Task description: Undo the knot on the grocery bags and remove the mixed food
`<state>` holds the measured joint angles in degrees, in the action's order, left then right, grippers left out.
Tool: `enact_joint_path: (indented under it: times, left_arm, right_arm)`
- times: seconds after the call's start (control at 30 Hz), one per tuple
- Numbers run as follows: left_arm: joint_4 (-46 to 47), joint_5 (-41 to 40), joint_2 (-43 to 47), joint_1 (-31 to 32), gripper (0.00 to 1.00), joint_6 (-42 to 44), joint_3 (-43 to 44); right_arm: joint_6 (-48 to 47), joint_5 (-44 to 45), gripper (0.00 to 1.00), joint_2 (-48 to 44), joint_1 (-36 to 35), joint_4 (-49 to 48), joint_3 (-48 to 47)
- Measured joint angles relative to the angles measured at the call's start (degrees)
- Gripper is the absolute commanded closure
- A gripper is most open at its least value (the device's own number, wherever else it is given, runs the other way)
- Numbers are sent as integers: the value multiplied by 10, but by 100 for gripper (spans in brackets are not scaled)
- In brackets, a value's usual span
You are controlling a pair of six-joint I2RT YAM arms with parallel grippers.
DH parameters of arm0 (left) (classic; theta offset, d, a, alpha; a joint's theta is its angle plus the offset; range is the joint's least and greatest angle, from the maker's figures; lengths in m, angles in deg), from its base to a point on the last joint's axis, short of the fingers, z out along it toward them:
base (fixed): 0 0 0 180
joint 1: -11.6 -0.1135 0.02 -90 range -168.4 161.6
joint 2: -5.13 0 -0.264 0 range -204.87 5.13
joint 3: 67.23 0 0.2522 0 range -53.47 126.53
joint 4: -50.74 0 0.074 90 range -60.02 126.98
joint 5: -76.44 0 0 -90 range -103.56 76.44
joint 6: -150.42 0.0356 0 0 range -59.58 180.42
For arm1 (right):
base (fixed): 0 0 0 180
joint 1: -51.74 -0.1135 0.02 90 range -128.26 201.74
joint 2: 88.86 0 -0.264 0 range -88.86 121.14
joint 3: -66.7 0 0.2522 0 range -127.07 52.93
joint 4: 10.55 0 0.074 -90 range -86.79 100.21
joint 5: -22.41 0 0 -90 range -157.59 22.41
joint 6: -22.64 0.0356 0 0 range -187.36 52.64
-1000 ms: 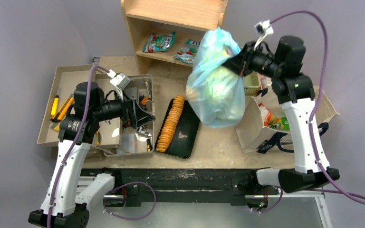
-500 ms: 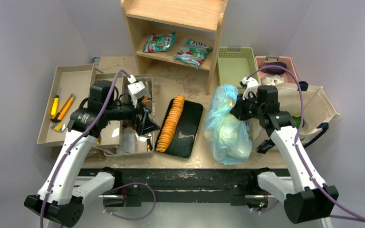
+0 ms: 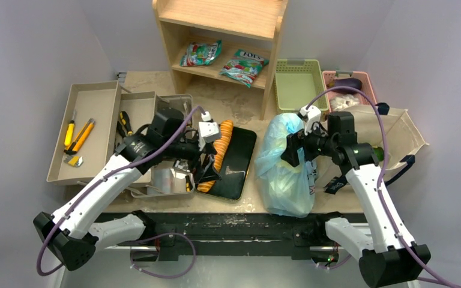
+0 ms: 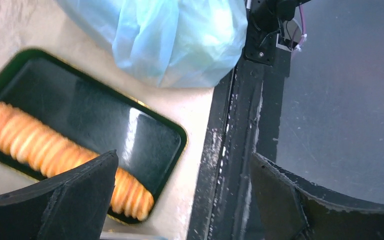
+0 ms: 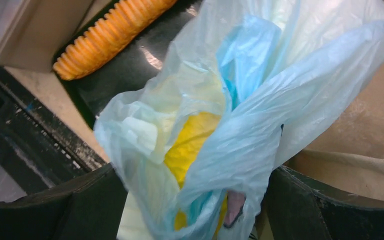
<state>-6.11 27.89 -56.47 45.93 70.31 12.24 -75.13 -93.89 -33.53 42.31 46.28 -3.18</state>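
Canvas tote (image 3: 399, 129): far right, beside the right arm.
Blue carrier bag (image 3: 282, 174): on the table (image 3: 258, 108) by its near edge, long axis running away from the bases, top at the far end.
Right gripper (image 3: 293, 154): spread, straddling the bag's gathered plastic, the nearer arm; knot seemingly not undone.
Left gripper (image 3: 207, 170): spread, empty, over the cracker tray (image 3: 240, 162).

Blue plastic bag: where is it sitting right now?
In the top view the blue plastic bag stands right of centre, between the black cracker tray and the canvas tote.
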Motion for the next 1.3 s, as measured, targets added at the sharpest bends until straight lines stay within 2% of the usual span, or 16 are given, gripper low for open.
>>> enact_joint_path:
  times: [0.23, 0.3, 0.4, 0.63, 0.7, 0.77, 0.9, 0.93, 1.13, 1.2, 1.3]
  left_arm:
    - [85, -44, -36, 120, 11, 53, 5]
    - [111, -56, -61, 151, 15, 68, 20]
    - [161, -87, -126, 200, 16, 92, 69]
    - [265, -160, -253, 263, 17, 104, 147]
    - [284, -182, -281, 276, 28, 106, 162]
    - [296, -200, -308, 285, 46, 106, 177]
    - [292, -215, -327, 283, 94, 120, 168]
    - [291, -215, -320, 280, 100, 125, 152]
    - [278, -205, -205, 259, 100, 159, -16]
    - [272, -201, -170, 259, 100, 167, -41]
    - [278, -196, -152, 261, 100, 170, -43]
  right_arm:
    - [-115, -64, 13, -16, 0, 153, -128]
    - [-132, -68, 19, -28, 0, 183, -153]
    - [-132, -52, 25, -37, -1, 211, -173]
    - [-81, 9, 33, -17, -1, 221, -180]
    - [-72, 27, 35, -12, -1, 226, -192]
    - [-65, 44, 36, -5, -1, 232, -219]
    - [-54, 75, 38, -5, 0, 233, -250]
    - [-50, 80, 39, -7, 0, 234, -250]
    - [-20, 89, 45, -1, 0, 229, -243]
    - [-14, 88, 46, 0, 0, 223, -222]
    - [-12, 72, 38, 7, 1, 219, -193]
